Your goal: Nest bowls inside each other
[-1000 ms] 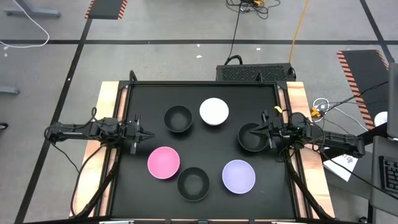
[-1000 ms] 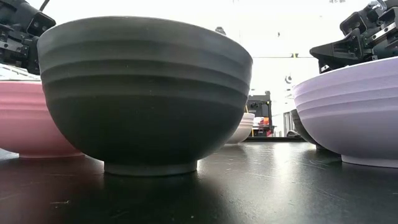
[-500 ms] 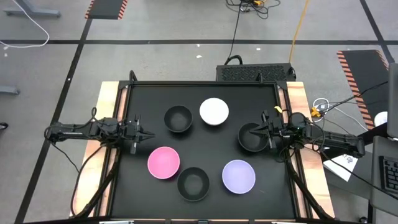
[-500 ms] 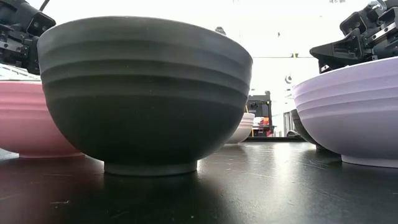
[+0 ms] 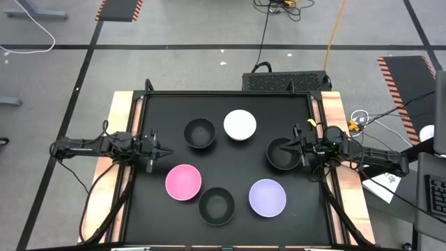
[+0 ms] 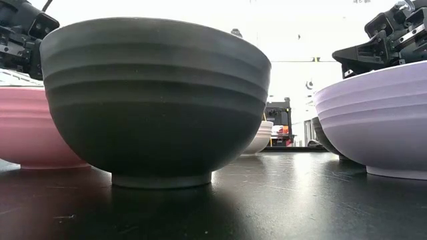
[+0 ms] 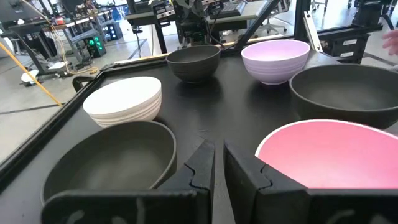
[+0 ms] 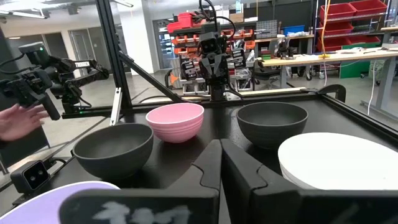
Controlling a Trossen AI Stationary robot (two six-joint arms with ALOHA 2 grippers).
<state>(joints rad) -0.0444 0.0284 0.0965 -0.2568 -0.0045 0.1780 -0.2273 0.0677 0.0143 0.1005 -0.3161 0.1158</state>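
Note:
Six bowls stand apart on their bases on the black table (image 5: 160, 104). Black bowls sit at far centre (image 5: 199, 133), at the right (image 5: 279, 157) and at the near edge (image 5: 217, 206). The white bowl (image 5: 240, 125) is at the far side, the pink bowl (image 5: 183, 182) near left, the lavender bowl (image 5: 267, 197) near right. My left gripper (image 5: 169, 150) is shut and hangs over bare table left of the pink bowl (image 7: 329, 152). My right gripper (image 5: 288, 145) is shut, its tips above the right black bowl's far rim, held higher than the lavender bowl (image 6: 373, 120).
Wooden strips and a raised frame (image 5: 139, 97) border the table on the left and right. Between the bowls run narrow lanes of bare table. A person's hand (image 8: 18, 121) shows in the room beyond the table, and workshop benches stand behind it.

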